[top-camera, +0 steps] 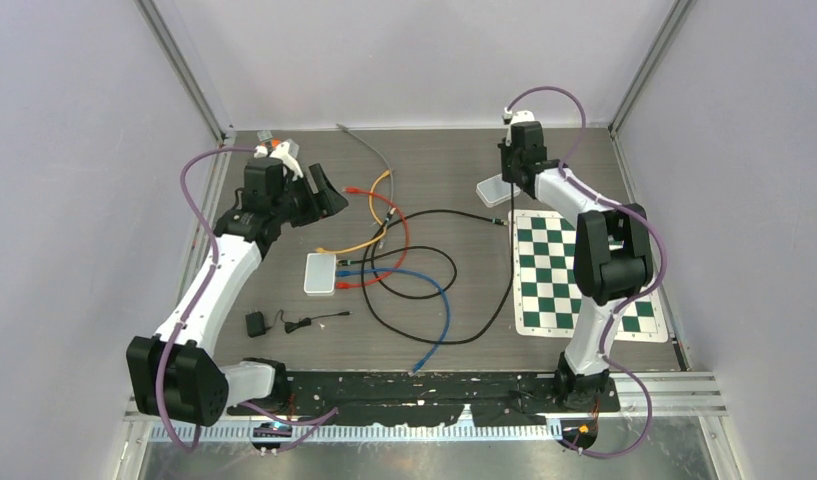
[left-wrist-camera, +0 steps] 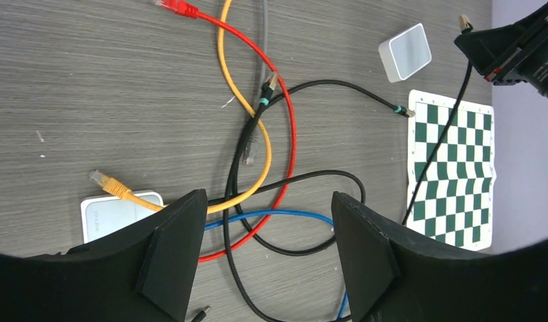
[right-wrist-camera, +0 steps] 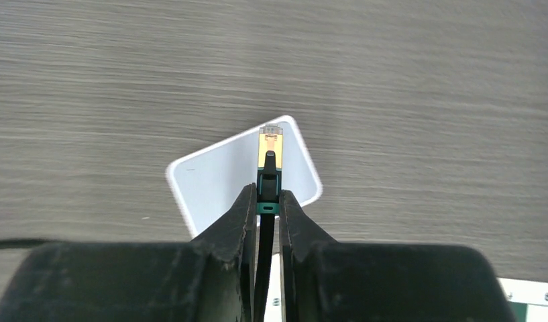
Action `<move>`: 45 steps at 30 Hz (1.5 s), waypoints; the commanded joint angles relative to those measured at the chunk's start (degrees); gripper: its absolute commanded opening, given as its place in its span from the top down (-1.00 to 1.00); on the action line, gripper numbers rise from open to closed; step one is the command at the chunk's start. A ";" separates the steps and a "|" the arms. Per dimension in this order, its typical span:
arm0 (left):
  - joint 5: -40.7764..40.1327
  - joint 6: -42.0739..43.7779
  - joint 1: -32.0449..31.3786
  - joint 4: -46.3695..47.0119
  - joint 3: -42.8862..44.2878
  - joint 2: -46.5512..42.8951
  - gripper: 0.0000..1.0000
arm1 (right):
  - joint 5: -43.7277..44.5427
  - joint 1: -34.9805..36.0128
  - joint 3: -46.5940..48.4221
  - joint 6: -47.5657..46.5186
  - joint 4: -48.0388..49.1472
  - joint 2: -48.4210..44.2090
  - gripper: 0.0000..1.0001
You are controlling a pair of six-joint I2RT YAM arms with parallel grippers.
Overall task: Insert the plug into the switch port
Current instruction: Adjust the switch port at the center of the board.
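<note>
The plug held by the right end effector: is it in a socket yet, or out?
Out. The right end effector pinches the plug, its gold tip bare over the white switch; no port encloses it.

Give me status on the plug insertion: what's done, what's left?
Done: the right gripper is shut on the black cable just behind its plug. In hand: the plug hangs over the small white box. Left: the plug is in no port yet, so insertion remains. The left gripper is open and empty.

table: grey wood-grain | on it: switch, loose cables, checkered mat, adapter
</note>
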 commanded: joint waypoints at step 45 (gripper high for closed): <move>11.74 -6.19 -0.77 17.13 6.80 24.32 -0.35 | -32.90 -9.28 43.73 3.27 -37.49 31.06 0.89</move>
